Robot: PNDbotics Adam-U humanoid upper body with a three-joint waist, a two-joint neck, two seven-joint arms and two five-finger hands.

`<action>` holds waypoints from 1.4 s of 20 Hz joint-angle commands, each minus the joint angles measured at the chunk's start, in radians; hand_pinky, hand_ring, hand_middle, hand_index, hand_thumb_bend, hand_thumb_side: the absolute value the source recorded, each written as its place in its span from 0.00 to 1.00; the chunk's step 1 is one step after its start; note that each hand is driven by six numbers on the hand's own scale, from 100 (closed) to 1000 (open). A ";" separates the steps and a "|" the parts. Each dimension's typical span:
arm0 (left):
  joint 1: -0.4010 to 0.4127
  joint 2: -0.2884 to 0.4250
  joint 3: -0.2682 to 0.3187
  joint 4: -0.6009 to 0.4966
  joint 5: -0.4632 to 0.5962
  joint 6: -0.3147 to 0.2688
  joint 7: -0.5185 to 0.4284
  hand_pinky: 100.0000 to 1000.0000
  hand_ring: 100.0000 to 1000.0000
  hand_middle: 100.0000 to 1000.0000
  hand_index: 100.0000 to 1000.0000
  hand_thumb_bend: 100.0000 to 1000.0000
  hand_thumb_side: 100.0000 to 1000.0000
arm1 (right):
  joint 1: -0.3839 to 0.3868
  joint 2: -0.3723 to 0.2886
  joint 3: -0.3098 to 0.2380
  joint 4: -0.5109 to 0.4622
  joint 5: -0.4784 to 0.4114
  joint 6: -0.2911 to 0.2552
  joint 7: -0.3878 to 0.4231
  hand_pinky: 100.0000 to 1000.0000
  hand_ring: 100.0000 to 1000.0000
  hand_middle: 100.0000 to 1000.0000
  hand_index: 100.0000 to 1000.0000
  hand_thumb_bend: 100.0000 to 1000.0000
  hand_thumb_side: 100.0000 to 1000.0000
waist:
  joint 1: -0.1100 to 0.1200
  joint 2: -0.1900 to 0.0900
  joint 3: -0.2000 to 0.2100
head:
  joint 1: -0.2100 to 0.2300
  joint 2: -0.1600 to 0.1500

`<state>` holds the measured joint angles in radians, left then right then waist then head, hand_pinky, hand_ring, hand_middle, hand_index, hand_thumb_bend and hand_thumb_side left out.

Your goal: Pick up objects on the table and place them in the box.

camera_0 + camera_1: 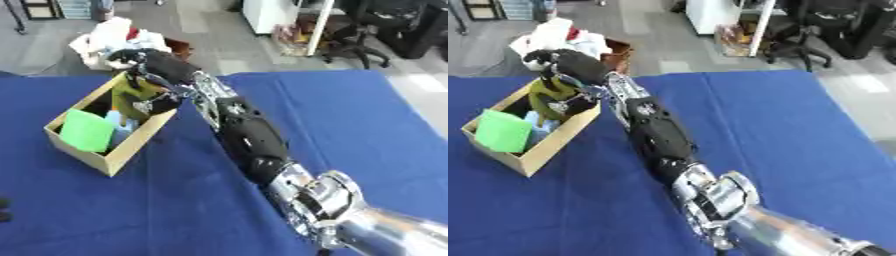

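Note:
An open cardboard box sits on the blue table at the left. My right arm stretches from the lower right across the table to it. My right hand hovers over the box's far end with its fingers spread open above an olive-green object in the box. Inside the box lie a bright green block and a light blue thing. A dark bit at the left edge may be my left hand; too little shows.
Beyond the table's far edge, behind the box, lies a pile of white and red stuff beside a brown container. Office chairs and a white cabinet stand further back on the grey floor.

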<state>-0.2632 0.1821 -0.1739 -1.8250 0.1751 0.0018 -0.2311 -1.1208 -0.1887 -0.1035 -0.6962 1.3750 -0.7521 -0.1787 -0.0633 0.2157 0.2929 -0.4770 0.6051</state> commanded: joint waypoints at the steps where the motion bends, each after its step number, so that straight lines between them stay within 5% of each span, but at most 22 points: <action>1: -0.011 -0.001 0.002 -0.019 0.002 -0.002 -0.002 0.57 0.61 0.56 0.78 0.00 0.84 | -0.027 -0.010 0.003 -0.001 0.007 -0.012 0.005 0.84 0.84 0.90 1.00 0.00 0.11 | -0.002 -0.008 -0.002 | 0.001 -0.011; 6: -0.010 0.000 0.002 -0.019 0.001 -0.002 -0.001 0.57 0.61 0.56 0.78 0.00 0.84 | -0.028 -0.012 0.005 0.015 -0.022 -0.055 0.059 0.85 0.85 0.90 1.00 0.00 0.27 | -0.003 -0.007 -0.004 | 0.003 -0.010; 14: -0.011 0.000 0.002 -0.019 0.001 -0.002 0.000 0.57 0.61 0.56 0.78 0.00 0.84 | -0.030 -0.013 0.007 0.002 -0.053 -0.067 0.115 0.86 0.86 0.91 1.00 0.00 0.27 | -0.003 -0.007 -0.005 | 0.002 -0.011; 18: -0.010 0.000 0.002 -0.020 0.001 -0.002 -0.001 0.57 0.61 0.56 0.78 0.00 0.84 | -0.032 -0.014 0.006 -0.001 -0.075 -0.072 0.120 0.86 0.86 0.92 1.00 0.00 0.42 | -0.004 -0.008 -0.005 | 0.003 -0.011; 28: -0.011 0.000 0.002 -0.020 0.001 -0.002 -0.001 0.57 0.61 0.56 0.78 0.00 0.83 | -0.041 -0.014 0.014 0.013 -0.215 -0.096 0.224 0.86 0.85 0.92 1.00 0.00 0.46 | -0.005 -0.008 -0.006 | 0.005 -0.012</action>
<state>-0.2632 0.1820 -0.1739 -1.8251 0.1751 0.0019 -0.2310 -1.1352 -0.1888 -0.0914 -0.6731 1.1868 -0.8457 0.0293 -0.0633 0.2157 0.2879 -0.4734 0.6047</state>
